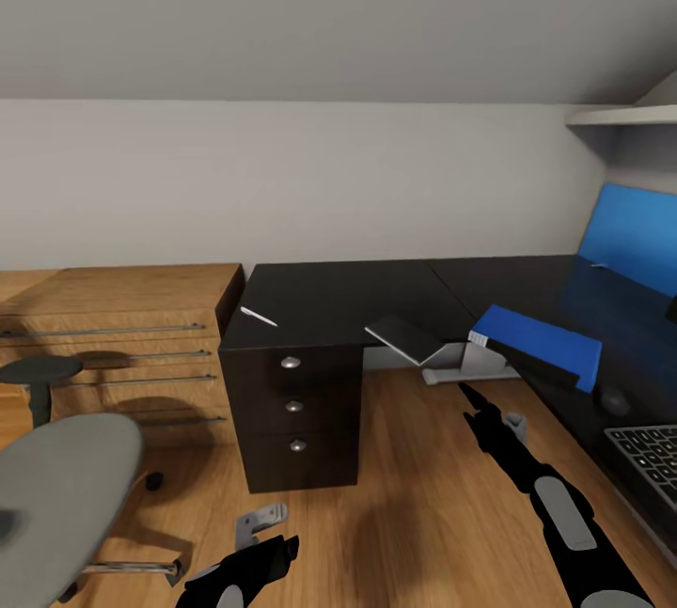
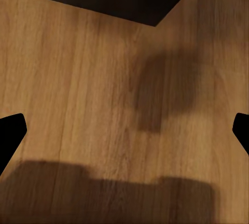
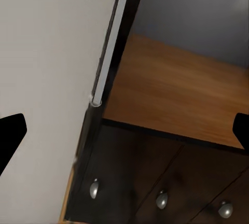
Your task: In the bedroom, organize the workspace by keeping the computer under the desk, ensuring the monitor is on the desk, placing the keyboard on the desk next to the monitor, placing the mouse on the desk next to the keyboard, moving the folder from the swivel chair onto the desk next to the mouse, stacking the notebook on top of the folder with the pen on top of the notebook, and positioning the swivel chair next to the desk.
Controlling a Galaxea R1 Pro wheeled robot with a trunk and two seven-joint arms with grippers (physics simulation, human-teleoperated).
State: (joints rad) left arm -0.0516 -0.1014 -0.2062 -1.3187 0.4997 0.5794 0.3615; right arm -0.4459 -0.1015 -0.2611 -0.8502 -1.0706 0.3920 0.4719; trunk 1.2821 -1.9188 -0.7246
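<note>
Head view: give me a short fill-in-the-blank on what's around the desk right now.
1. The folder at the edge of the desk is ____ in colour.
2. The drawer unit under the desk has ____ round knobs.
3. The chair stands at the ____ side of the head view.
4. The keyboard lies on the ____.

Missing words: blue; three; left; desk
</note>
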